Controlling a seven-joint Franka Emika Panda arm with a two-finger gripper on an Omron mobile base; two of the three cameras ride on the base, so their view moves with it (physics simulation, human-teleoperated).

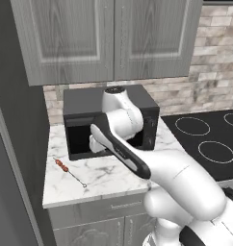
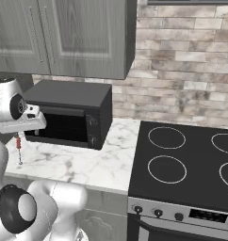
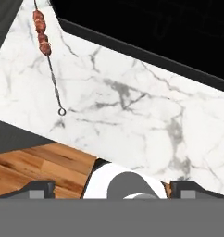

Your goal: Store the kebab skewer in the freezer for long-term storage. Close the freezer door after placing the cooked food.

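The kebab skewer (image 1: 68, 171) lies flat on the white marble counter (image 1: 109, 178), left of the microwave, with its red-orange chunks toward the back and its ring tip toward the front edge. In the hand view the kebab skewer (image 3: 47, 55) runs down the upper left, well clear of the fingertips. My gripper (image 3: 111, 190) hovers open over the counter's front part with nothing between its fingers. The hand partly covers the kebab skewer (image 2: 18, 143) in the right base view. The freezer (image 1: 19, 125) rises as a dark grey wall at the far left; I cannot make out the freezer door.
A black microwave (image 1: 84, 108) stands closed at the back of the counter, close behind my arm. Grey wall cupboards (image 1: 89, 38) hang above. A black stovetop (image 2: 191, 164) lies to the right. Wooden floor (image 3: 35, 166) shows beyond the counter's front edge.
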